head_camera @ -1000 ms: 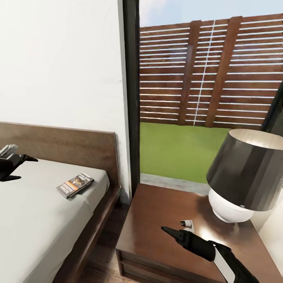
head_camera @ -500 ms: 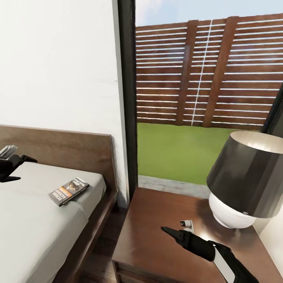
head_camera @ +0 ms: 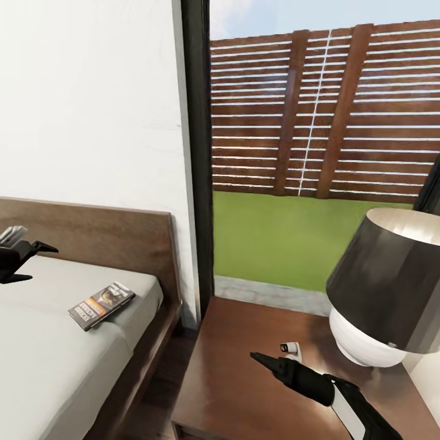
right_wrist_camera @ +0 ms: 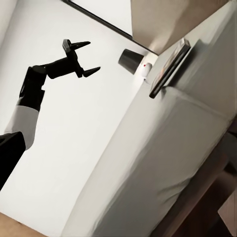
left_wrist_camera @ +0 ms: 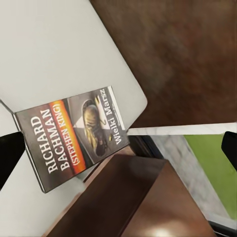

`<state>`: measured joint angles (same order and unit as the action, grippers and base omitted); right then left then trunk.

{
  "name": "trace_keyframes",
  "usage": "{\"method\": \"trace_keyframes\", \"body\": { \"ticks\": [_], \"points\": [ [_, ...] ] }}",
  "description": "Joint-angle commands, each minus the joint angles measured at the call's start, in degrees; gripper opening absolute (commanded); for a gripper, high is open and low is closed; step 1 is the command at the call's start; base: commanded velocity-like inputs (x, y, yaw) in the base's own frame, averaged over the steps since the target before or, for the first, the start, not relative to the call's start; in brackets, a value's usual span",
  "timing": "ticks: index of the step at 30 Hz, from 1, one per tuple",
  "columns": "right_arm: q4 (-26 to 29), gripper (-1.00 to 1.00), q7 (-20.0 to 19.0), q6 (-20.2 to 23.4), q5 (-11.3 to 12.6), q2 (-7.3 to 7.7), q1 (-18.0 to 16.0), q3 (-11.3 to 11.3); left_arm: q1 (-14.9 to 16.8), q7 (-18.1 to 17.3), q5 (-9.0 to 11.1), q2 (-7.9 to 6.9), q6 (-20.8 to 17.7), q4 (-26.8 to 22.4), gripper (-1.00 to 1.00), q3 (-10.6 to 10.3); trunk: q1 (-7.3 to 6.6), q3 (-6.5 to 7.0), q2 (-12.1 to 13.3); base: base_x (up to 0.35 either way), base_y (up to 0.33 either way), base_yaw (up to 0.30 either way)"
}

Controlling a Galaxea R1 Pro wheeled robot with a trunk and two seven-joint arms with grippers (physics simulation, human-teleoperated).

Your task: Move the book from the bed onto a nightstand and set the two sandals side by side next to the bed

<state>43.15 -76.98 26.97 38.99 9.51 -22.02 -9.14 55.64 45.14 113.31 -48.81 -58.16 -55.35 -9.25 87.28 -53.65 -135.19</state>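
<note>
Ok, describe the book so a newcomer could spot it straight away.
Start at the bed with the dark wooden headboard. On the grey mattress, near the corner closest to the nightstand, lies the book: a thin dark paperback with white lettering and an orange band, the one loose item on the mattress.

- a plain white wall (head_camera: 91,104) stands at the left of the head view.
- a tall window with a black frame (head_camera: 197,153) stands beside the wall.
- outside are a slatted brown wooden fence (head_camera: 324,116), a green lawn (head_camera: 275,238) and a strip of pale blue sky.
- a grey sill strip (head_camera: 269,293) runs along the foot of the window.
- a table lamp (head_camera: 382,287) with a dark shade and a white rounded base stands at the right, its shade's inside lit bright.
- dark wood-plank floor (head_camera: 162,391) shows in the low gap between the furniture.
</note>
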Motion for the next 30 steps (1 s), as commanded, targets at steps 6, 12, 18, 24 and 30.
{"method": "trace_keyframes", "body": {
  "ticks": [6,12,18,24,30],
  "points": [
    [0.00,1.00,0.06,0.61,0.56,0.07,-0.04,-0.27,0.08,0.58,0.60,-0.03,0.07,-0.02,1.00,-0.15,0.00,-0.06,-0.03,0.100,0.000,0.000],
    [0.00,1.00,0.14,0.69,0.62,0.07,-0.04,-0.29,0.08,0.60,0.60,-0.03,0.07,0.17,1.00,-0.17,0.00,-0.06,-0.03,0.053,0.000,0.000],
    [0.00,1.00,0.16,0.70,0.71,0.03,-0.04,-0.34,0.08,0.59,0.60,-0.04,0.07,0.29,1.00,-0.16,0.00,-0.06,-0.03,0.012,0.000,0.000],
    [0.00,1.00,0.19,0.71,0.70,0.00,-0.04,-0.35,0.08,0.57,0.60,-0.04,0.07,0.36,1.00,-0.16,0.00,-0.06,-0.03,0.002,0.000,0.000],
    [0.00,1.00,0.17,0.64,0.57,-0.01,-0.04,-0.29,0.08,0.39,0.67,0.50,0.07,2.31,1.00,-0.19,0.00,-0.06,-0.03,0.000,0.000,0.000]
  ]
}}
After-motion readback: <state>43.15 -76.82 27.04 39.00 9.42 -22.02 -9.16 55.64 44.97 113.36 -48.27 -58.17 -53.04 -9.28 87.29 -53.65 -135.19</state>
